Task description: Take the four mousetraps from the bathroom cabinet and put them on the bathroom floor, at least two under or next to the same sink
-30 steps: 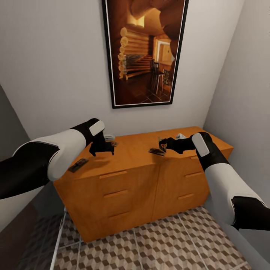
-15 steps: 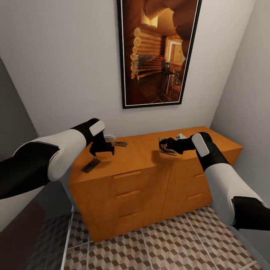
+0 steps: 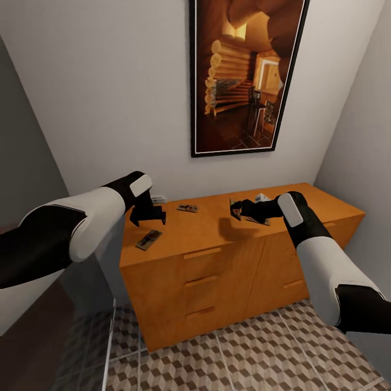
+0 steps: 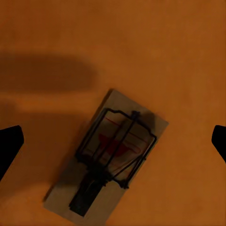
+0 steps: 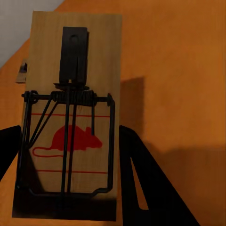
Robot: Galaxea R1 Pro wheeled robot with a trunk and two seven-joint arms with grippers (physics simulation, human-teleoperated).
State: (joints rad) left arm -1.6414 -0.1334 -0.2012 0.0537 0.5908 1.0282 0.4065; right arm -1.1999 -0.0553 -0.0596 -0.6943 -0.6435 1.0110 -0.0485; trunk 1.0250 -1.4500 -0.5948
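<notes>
The orange-brown cabinet (image 3: 239, 260) stands against the wall. Three mousetraps lie on its top: one near the front left corner (image 3: 149, 239), one further back (image 3: 187, 208) and one under my right arm (image 3: 258, 220). My left gripper (image 3: 147, 218) hangs open, fingers down, just above the front-left trap, which lies centred (image 4: 110, 155) between the two fingertips (image 4: 9, 146) in the left wrist view. My right gripper (image 3: 234, 210) is shut on the fourth mousetrap (image 5: 70, 117) and holds it upright above the cabinet top, clear of the wood.
A tall framed picture (image 3: 244, 76) hangs above the cabinet. The cube-patterned tile floor (image 3: 244, 358) spreads in front of it. A white wall (image 3: 364, 136) closes the right side, a grey surface (image 3: 21, 163) the left. A thin pale rail (image 3: 111, 347) stands by the cabinet's left end.
The camera has swung left, so the cabinet and picture sit further right in the picture. Both arms keep their pose. My left gripper, earlier near the back trap, now hangs over the front-left one.
</notes>
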